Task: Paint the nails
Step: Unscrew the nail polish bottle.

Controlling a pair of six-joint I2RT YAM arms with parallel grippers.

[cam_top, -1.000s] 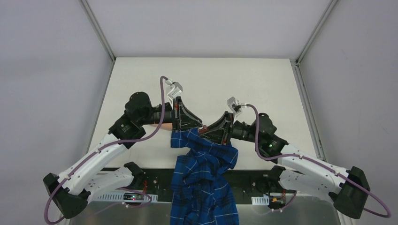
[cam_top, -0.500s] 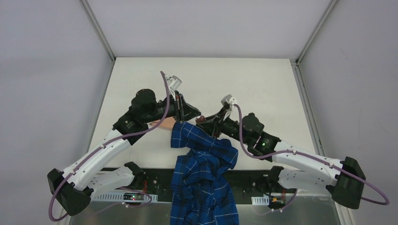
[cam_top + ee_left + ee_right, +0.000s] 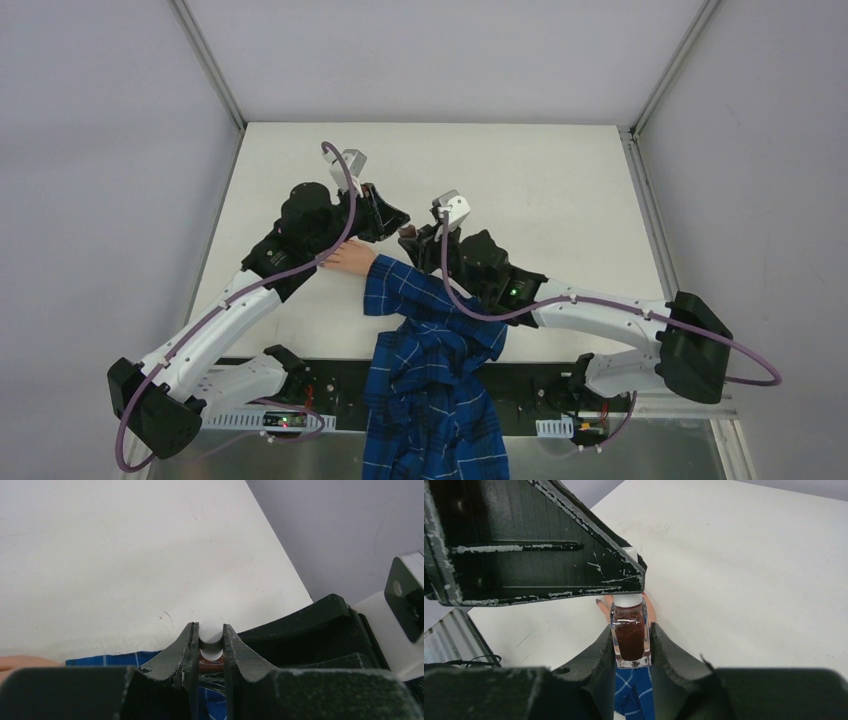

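Note:
My right gripper [image 3: 631,630] is shut on a small glass bottle [image 3: 630,639] of dark red polish. My left gripper [image 3: 211,630] is shut on the bottle's white cap [image 3: 211,631], and its finger [image 3: 549,555] crosses above the bottle in the right wrist view. Both grippers, left [image 3: 393,217] and right [image 3: 409,238], meet above the pale hand [image 3: 350,258] that comes out of a blue plaid sleeve [image 3: 425,310]. Behind the bottle a pale finger ends in a small dark tip [image 3: 598,601], likely one of the nails. The other nails are hidden.
The plaid sleeve [image 3: 430,400] trails over the table's near edge between the arm bases. The white table [image 3: 560,190] is walled by grey panels at left, right and back.
Both grippers, still joined at the bottle and cap, have moved left and farther from the bases. The right arm has stretched out across the sleeve, and more of the pale hand shows.

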